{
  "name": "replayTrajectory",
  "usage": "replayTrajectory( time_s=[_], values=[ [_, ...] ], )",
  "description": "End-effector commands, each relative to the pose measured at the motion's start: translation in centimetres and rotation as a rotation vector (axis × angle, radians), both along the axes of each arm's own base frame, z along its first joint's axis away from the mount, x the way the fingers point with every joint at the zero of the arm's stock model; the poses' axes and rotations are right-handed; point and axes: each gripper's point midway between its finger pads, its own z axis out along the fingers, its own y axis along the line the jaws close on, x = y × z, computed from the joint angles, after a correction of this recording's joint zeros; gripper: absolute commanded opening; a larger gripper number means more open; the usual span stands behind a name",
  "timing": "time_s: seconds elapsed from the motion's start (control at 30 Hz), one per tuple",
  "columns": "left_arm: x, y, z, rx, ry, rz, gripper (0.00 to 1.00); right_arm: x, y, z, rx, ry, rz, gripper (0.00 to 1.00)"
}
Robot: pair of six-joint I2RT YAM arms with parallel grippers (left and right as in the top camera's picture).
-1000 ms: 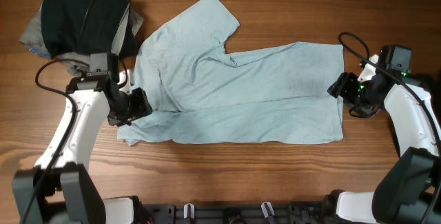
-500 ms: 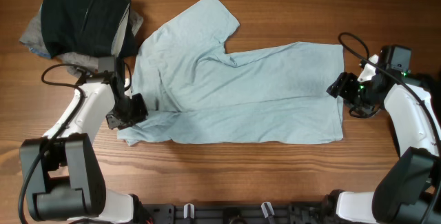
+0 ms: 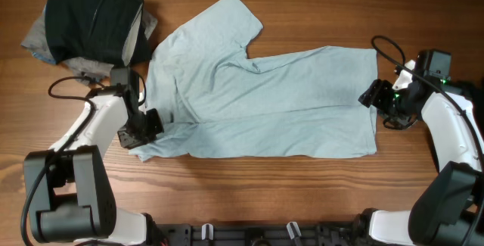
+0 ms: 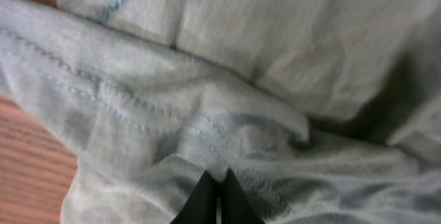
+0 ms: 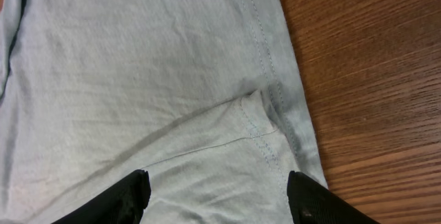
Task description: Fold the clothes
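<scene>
Centre of overhead view: t-shirt [image 3: 265, 102] lies spread out, dark clothes pile [image 3: 91, 23] far left. Left gripper [image 3: 147, 129] at near-left corner, right gripper [image 3: 370, 94] at right hem. Left wrist: fingers [image 4: 204, 198] clenched on t-shirt fabric. Right wrist: fingers [image 5: 131, 198] released, spread above hem.

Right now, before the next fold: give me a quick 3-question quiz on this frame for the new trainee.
1. True or false: the right gripper is open over the hem of the light blue T-shirt.
2. Multiple choice: in the overhead view, where on the table is the pile of dark clothes?
A) top left, beside the shirt
B) bottom right
C) centre, on top of the shirt
3. Short answer: which gripper is shut on the shirt's fabric?

Key
1. True: its fingers stand wide apart above the hem.
2. A
3. The left gripper, at the shirt's lower left edge.
</scene>
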Motion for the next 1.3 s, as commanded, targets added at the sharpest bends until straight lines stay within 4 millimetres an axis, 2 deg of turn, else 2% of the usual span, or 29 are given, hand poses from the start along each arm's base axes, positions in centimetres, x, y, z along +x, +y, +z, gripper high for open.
replayTrajectory(
  time_s=[0.0, 0.13, 0.37, 0.57, 0.8, 1.0, 1.27],
  values=[
    [2.0, -0.1, 1.7, -0.009, -0.043, -0.004, 0.04, 0.0, 0.3, -0.3, 0.019, 0.006, 0.013, 0.69],
    [3.7, -0.6, 3.2, -0.039, -0.093, -0.004, 0.04, 0.0, 0.3, -0.3, 0.019, 0.006, 0.014, 0.69],
    [5.8, -3.3, 4.2, -0.202, -0.184, -0.015, 0.04, 0.0, 0.3, -0.3, 0.019, 0.005, 0.013, 0.7],
    [7.9, -4.3, 5.3, -0.22, -0.265, -0.052, 0.04, 0.0, 0.3, -0.3, 0.019, 0.005, 0.013, 0.7],
    [10.5, -5.6, 8.0, -0.297, -0.357, -0.076, 0.04, 0.1, 0.3, -0.3, 0.015, 0.003, 0.012, 0.72],
    [11.5, -7.2, 8.4, -0.288, -0.404, -0.133, 0.04, 0.1, 0.3, -0.3, 0.015, 0.003, 0.011, 0.73],
    [11.9, -7.8, 7.8, -0.215, -0.413, -0.174, 0.04, 0.1, 0.3, -0.3, 0.016, 0.003, 0.01, 0.73]
  ],
)
